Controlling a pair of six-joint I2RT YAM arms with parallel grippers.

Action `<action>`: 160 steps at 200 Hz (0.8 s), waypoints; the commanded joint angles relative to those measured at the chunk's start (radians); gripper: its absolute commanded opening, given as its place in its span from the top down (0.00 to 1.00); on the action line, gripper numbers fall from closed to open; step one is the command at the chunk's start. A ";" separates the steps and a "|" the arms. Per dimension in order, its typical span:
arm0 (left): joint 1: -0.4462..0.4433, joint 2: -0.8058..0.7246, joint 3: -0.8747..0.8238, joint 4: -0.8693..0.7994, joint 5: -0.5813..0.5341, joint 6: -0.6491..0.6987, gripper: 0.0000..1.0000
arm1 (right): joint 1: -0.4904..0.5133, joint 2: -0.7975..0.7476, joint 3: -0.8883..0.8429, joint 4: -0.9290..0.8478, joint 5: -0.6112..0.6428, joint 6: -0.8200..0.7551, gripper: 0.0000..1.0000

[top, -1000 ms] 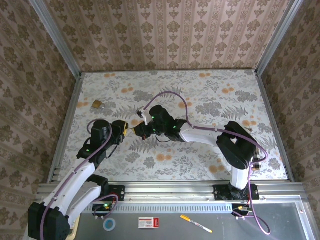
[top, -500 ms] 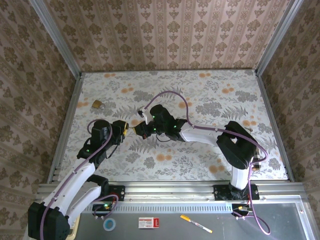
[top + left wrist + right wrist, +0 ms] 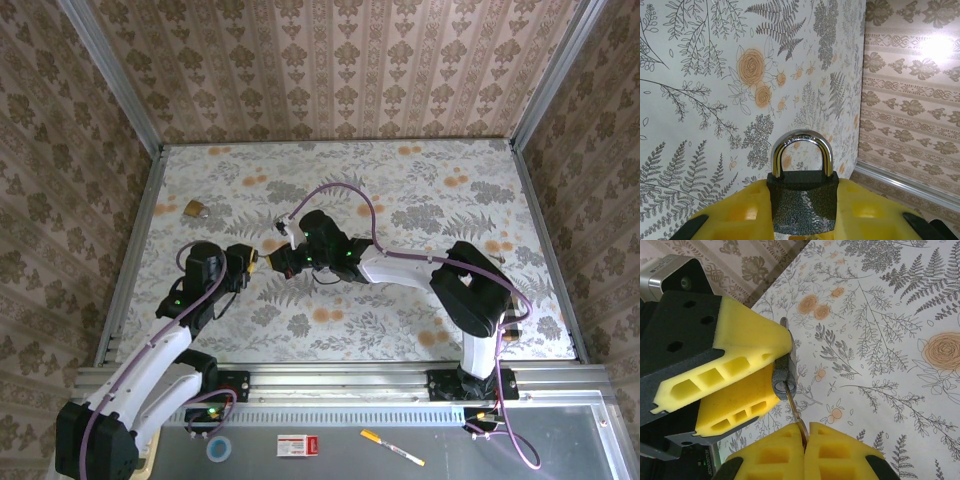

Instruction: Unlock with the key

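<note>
Left gripper: my left gripper sits left of centre over the table, its yellow foam fingers clamped on a padlock.
Left grip, close up: in the left wrist view the left gripper has one pad on each flat side of the lock, and the body is wedged between them.
Padlock: a padlock with a dark speckled body and a silvery metal shackle. Its shackle arches out beyond my fingertips, and the shackle looks seated in the body.
Right gripper: my right gripper reaches in from the right, and its tip is just beside the left one.
Right grip, close up: the right gripper has its two yellow pads pressed together on the key's head, which is all but hidden between them.
Key: a tiny key with a thin silvery blade juts out from my right pads toward the lock.
Key to lock: from the right wrist view the blade's tip meets the round keyway on the padlock's underside. I cannot tell how deep it sits.
Left gripper from the right wrist: the left gripper fills the upper left, black housing behind yellow fingers.
Table: a white tabletop printed with grey ferns and orange roses.
Elsewhere: a small brass-coloured object lies near the table's left edge, well apart from both grippers.
</note>
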 commanded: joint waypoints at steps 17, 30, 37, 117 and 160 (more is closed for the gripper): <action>-0.023 0.006 0.014 0.044 -0.011 -0.021 1.00 | -0.005 0.017 0.013 0.032 0.013 0.008 1.00; -0.027 0.008 0.016 0.045 -0.012 -0.021 1.00 | -0.006 0.016 0.012 0.031 0.017 0.008 1.00; -0.029 0.011 0.016 0.047 -0.013 -0.021 1.00 | -0.007 0.015 0.013 0.031 0.018 0.008 1.00; -0.062 0.055 0.030 0.098 -0.019 -0.054 1.00 | 0.020 0.006 -0.007 0.070 0.033 -0.040 1.00; -0.064 0.092 0.048 0.159 -0.014 -0.082 1.00 | 0.052 -0.017 -0.054 0.141 0.101 -0.085 1.00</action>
